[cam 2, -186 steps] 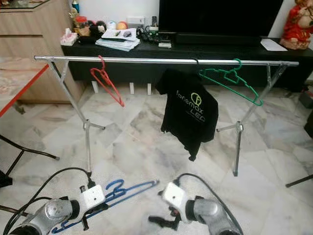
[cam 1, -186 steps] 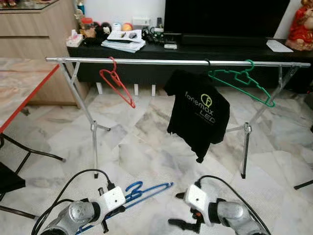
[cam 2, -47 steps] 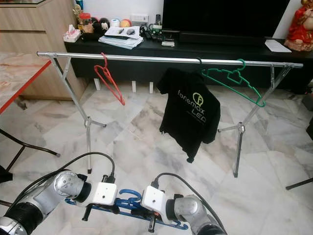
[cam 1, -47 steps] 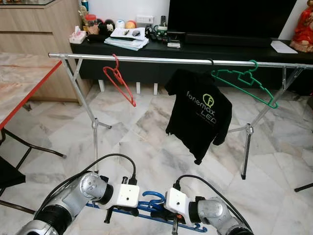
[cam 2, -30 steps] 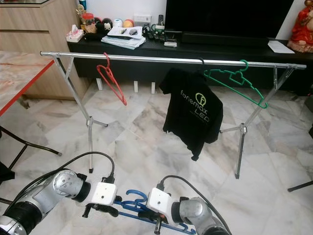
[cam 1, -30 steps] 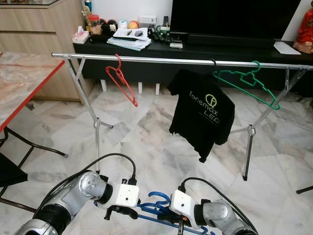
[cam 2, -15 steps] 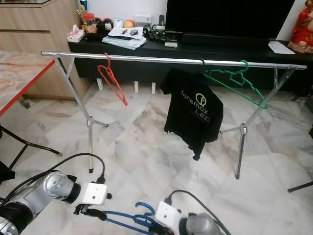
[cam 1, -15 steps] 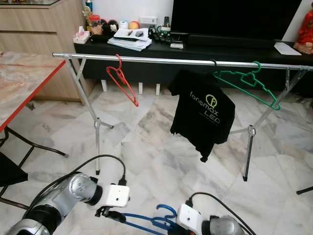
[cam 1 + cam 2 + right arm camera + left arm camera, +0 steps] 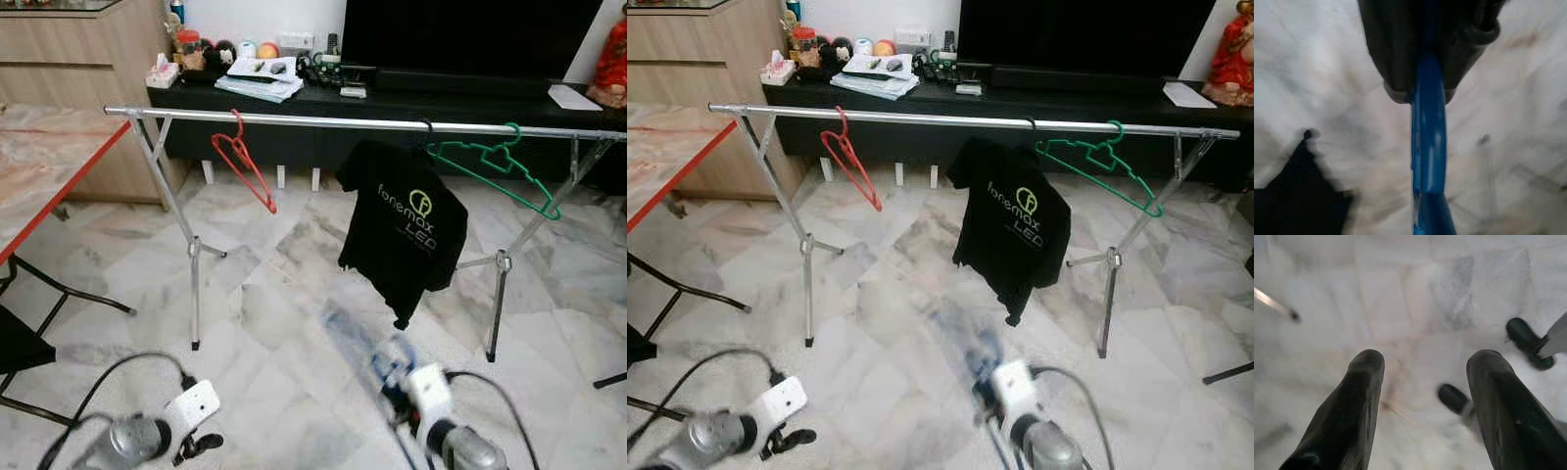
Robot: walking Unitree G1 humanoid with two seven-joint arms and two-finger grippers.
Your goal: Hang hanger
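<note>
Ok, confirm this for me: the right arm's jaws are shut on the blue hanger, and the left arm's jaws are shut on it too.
Not quite. The right gripper does have its jaws shut on the blue hanger, as the right wrist view shows. The left gripper is the mistake: in the left wrist view its jaws stand open over the bare marble floor, with nothing between them.

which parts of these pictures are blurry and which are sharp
In the left eye view the blue hanger and right gripper are smeared by motion, while the rail and black T-shirt stay sharp. In the right wrist view the floor is soft, the gripper and blue hanger fairly sharp. In the left wrist view the left gripper is sharp, the floor hazy.
</note>
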